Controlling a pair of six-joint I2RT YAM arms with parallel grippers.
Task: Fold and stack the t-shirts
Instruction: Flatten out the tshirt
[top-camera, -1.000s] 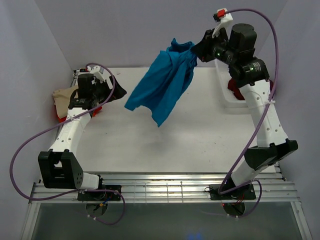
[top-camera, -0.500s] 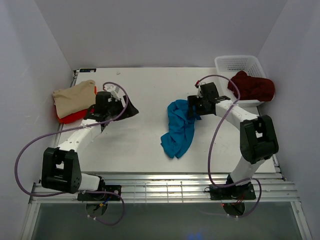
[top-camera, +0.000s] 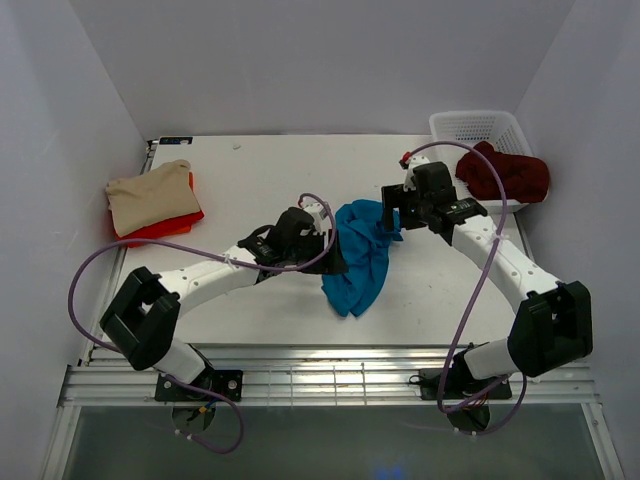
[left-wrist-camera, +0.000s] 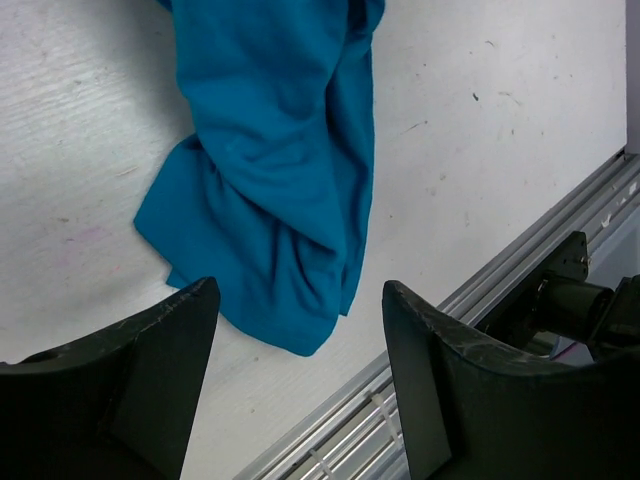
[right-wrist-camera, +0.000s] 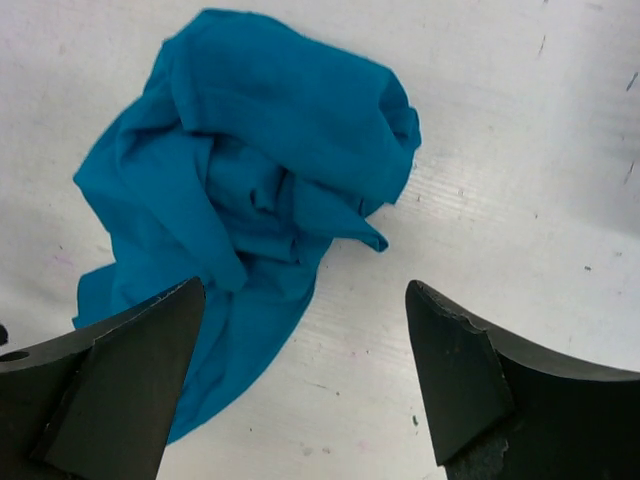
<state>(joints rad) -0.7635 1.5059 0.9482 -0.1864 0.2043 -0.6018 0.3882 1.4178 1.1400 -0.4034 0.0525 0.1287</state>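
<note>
We work over a wide white desk (top-camera: 260, 170) with a white plastic lattice basket (top-camera: 480, 125) at its far right corner. A dark maroon shirt (top-camera: 505, 172) hangs over the basket's rim. At the far left, a beige shirt (top-camera: 150, 192) that looks folded lies on top of a bright red shirt (top-camera: 168, 226).

The teal blue soft cloth t-shirt (top-camera: 360, 255) lies crumpled near the middle of the desk, bunched into a long, twisted heap with no hem or sleeve clearly laid out. Our left tool (top-camera: 326, 250) sits at its left edge, with jaws spread wide and empty over the shirt's lower end (left-wrist-camera: 270, 180). Our right tool (top-camera: 392, 213) hovers at the upper right of the heap (right-wrist-camera: 260, 170), also wide open and holding nothing.

We judge the step in hand to be flattening this shirt before any fold. To do it well, each tool should pinch a separate outer edge rather than the thick middle, catching as few layers as possible. Then we should draw the two grips apart and drag the cloth flat across the desk. Grabbing the central knot would likely only lift the bundle.
</note>
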